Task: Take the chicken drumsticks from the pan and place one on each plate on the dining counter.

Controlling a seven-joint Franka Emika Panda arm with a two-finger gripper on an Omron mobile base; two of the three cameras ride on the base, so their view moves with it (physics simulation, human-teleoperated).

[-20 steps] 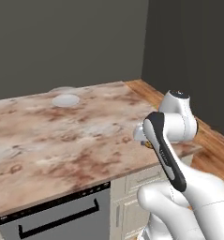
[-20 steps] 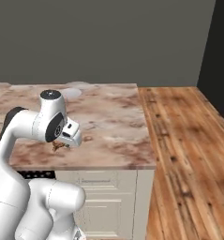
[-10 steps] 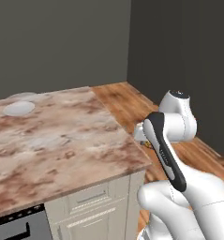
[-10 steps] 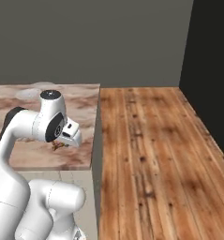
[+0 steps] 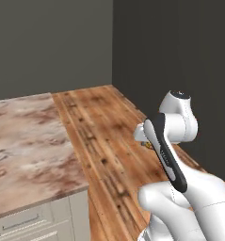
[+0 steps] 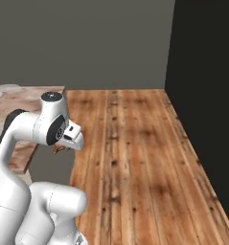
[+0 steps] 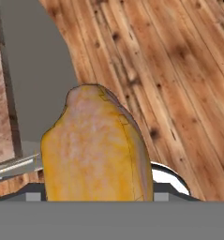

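1 chicken drumstick in sight — golden-orange, pinched in the gripper, close before the hand camera. Hanging above wooden floor, just beside the edge of 1 mottled stone counter. 2 pale plates far back on that counter — contents too small to tell.

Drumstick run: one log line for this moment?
phase: carry | gripper: shut on drumstick | over: wood floor | counter: to left
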